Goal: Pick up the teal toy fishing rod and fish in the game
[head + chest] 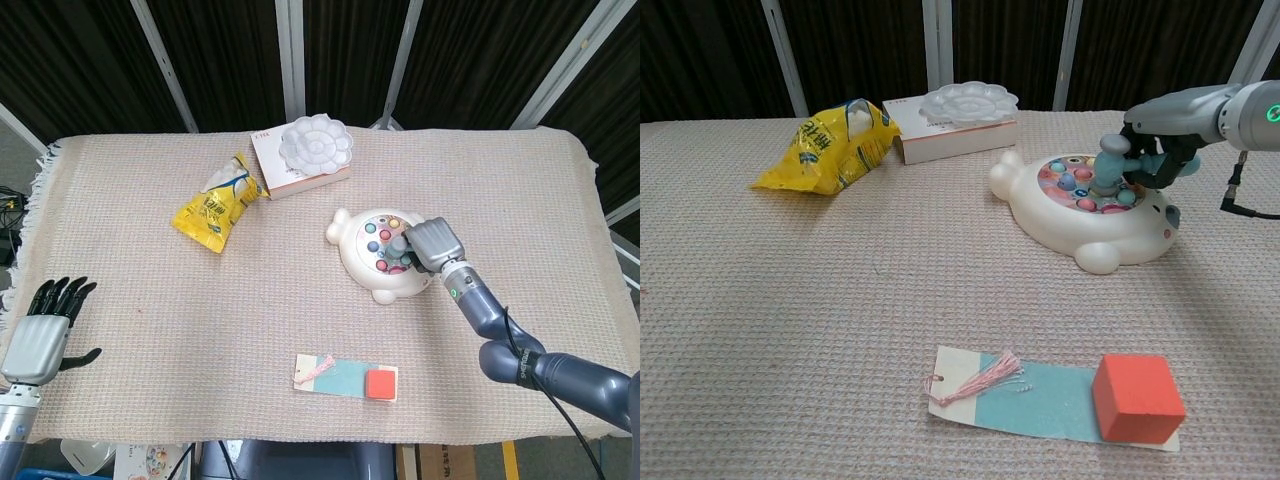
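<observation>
The white seal-shaped fishing game (380,255) (1090,212) sits right of the table's centre, its round tray holding several coloured fish. My right hand (436,245) (1164,152) hovers over the game's right side and grips the teal toy fishing rod (401,245) (1111,163). The rod's tip hangs down over the fish near the tray's middle. Whether it touches a fish I cannot tell. My left hand (42,325) hovers at the table's near left edge, fingers spread, holding nothing.
A yellow snack bag (218,205) (827,145) lies at the left rear. A white box with a flower-shaped palette (313,146) (966,105) stands behind the game. A card with a pink tassel and a red cube (380,384) (1136,397) lies at the front.
</observation>
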`<state>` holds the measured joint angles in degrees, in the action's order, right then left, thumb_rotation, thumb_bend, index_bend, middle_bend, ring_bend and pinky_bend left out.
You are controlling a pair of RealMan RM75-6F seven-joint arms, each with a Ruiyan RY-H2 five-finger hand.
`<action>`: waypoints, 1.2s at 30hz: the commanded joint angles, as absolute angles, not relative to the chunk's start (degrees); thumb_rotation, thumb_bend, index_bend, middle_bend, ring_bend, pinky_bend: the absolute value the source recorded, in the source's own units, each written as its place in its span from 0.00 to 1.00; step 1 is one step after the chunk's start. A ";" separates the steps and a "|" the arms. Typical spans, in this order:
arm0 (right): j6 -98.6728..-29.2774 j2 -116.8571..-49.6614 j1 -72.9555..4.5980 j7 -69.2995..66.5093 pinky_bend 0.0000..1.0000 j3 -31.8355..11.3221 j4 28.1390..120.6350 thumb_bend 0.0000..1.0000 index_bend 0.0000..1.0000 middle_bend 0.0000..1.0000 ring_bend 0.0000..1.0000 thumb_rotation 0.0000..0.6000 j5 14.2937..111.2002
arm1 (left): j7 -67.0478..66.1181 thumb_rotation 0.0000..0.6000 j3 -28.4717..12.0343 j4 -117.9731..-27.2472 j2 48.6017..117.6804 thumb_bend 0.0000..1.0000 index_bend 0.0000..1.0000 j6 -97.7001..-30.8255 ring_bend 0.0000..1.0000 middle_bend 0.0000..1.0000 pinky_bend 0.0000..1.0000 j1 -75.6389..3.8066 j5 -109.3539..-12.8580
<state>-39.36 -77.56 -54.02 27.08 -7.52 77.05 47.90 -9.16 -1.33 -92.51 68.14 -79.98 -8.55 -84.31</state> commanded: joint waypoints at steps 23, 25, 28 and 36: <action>-45.02 -65.73 -41.70 11.84 0.50 -2.97 86.47 0.81 0.92 0.77 0.62 1.00 58.29 | -9.87 1.00 -1.47 -93.87 66.52 0.08 0.11 -82.43 0.00 0.06 0.00 -7.89 -85.57; -44.80 -66.38 -40.47 9.79 0.50 -2.11 84.52 0.81 0.92 0.77 0.61 1.00 60.10 | -10.33 1.00 -1.41 -94.32 66.25 0.09 0.11 -82.83 0.00 0.06 0.00 -7.69 -85.74; -44.46 -68.03 -39.04 6.31 0.50 -1.35 81.27 0.81 0.90 0.77 0.59 1.00 62.89 | -11.00 1.00 -1.28 -95.18 65.96 0.09 0.11 -83.11 0.00 0.06 0.00 -7.53 -86.00; -43.15 -72.30 -37.44 -2.62 0.42 -1.13 72.25 0.81 0.80 0.72 0.51 1.00 68.63 | -12.45 1.00 -0.91 -97.02 65.36 0.09 0.12 -83.48 0.00 0.06 0.00 -7.17 -86.36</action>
<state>-43.69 -70.97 -38.08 -0.55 -1.30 74.25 67.03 -12.42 -0.93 -96.98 65.40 -83.44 -7.21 -86.37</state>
